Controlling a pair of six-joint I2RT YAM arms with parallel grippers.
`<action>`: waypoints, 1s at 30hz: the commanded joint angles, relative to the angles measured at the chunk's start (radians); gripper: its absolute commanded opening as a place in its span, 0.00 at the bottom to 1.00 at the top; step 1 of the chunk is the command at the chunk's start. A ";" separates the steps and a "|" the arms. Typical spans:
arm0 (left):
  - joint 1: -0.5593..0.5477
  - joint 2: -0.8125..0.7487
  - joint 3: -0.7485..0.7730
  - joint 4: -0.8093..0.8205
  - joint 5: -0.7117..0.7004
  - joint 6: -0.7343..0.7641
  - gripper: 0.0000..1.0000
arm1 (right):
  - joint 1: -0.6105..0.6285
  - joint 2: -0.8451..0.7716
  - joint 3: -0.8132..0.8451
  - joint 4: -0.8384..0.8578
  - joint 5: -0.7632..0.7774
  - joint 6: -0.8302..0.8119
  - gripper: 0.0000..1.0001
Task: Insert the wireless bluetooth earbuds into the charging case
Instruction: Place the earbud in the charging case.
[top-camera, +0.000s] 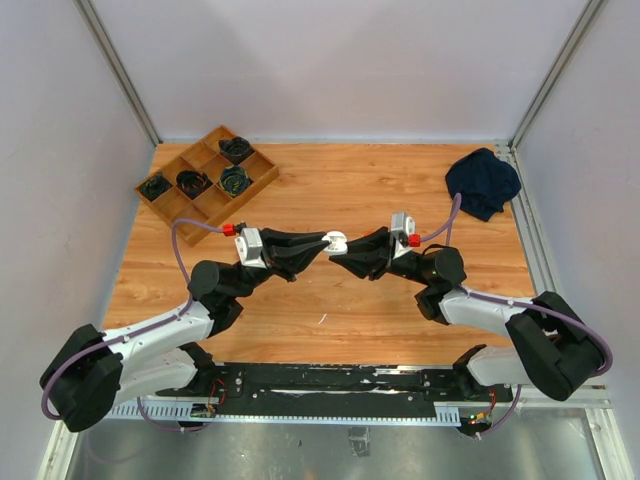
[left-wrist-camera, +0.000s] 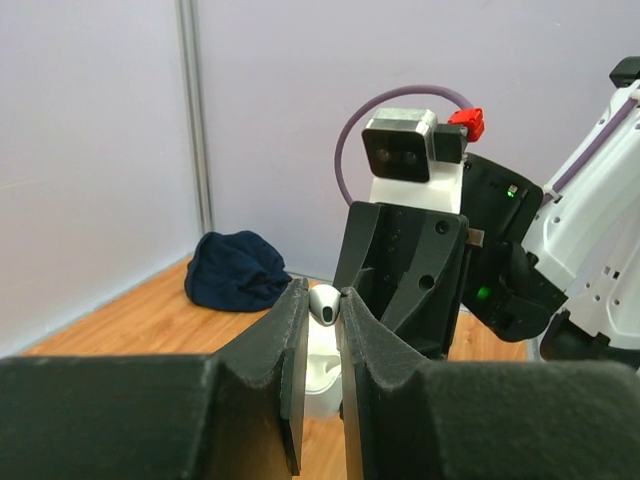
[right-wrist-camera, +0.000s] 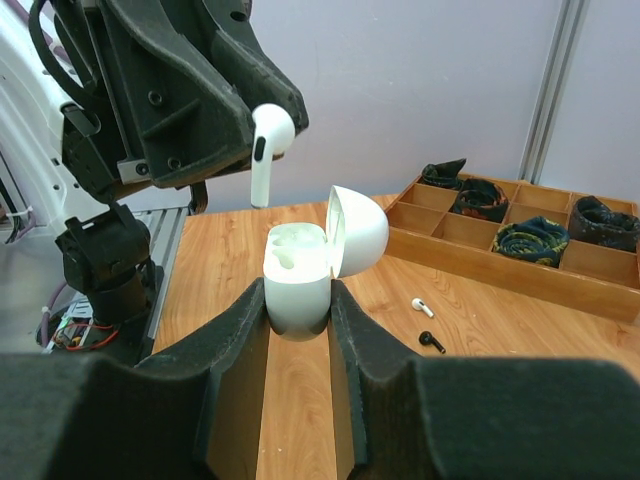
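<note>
My right gripper (right-wrist-camera: 298, 300) is shut on a white charging case (right-wrist-camera: 297, 280), held above the table with its lid (right-wrist-camera: 358, 232) hinged open and both sockets empty. My left gripper (left-wrist-camera: 322, 300) is shut on a white earbud (left-wrist-camera: 323, 303). In the right wrist view this earbud (right-wrist-camera: 265, 150) hangs stem down, just above and left of the case mouth, apart from it. From above, both grippers (top-camera: 322, 243) (top-camera: 345, 258) meet at the case (top-camera: 335, 240) over the table's middle. A loose white earbud (right-wrist-camera: 421, 306) and a black one (right-wrist-camera: 431, 341) lie on the wood.
A wooden compartment tray (top-camera: 205, 178) with dark coiled items stands at the back left, but on the right in the right wrist view (right-wrist-camera: 520, 262). A dark blue cloth (top-camera: 483, 182) lies at the back right. Grey walls close in the table.
</note>
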 joint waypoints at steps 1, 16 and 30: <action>-0.019 0.019 -0.008 0.060 -0.020 0.048 0.04 | 0.024 -0.028 0.031 0.067 -0.015 0.011 0.16; -0.029 0.014 -0.023 0.038 -0.032 0.073 0.03 | 0.024 -0.048 0.027 0.059 -0.009 0.008 0.16; -0.062 0.037 -0.023 0.052 -0.040 0.060 0.03 | 0.023 -0.050 0.025 0.058 -0.007 0.004 0.15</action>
